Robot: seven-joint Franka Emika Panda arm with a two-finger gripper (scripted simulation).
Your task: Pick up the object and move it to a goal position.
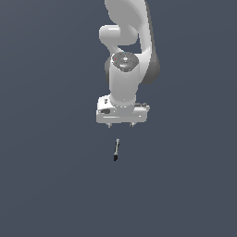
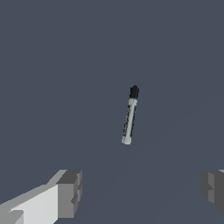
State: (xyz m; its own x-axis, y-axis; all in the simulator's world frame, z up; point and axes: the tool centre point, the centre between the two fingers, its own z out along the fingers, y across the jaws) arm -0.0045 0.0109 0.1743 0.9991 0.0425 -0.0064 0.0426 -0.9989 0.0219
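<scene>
The object is a tiny pen-like stick point(image 1: 116, 150) with a grey shaft and a black end, lying on the plain dark grey floor. In the exterior view it lies just below my gripper point(image 1: 120, 125), black end toward the bottom of that view. My gripper hangs above and behind it, pointing down, with the fingers spread wide and nothing between them. In the wrist view the stick point(image 2: 130, 116) lies apart from the two grey fingertips point(image 2: 70, 192), which stand far apart; the gripper point(image 2: 142, 190) is empty.
The white arm point(image 1: 127, 51) rises behind the gripper at the top centre of the exterior view. The floor point(image 1: 46, 185) is a uniform dark grey surface with no other objects or marker showing.
</scene>
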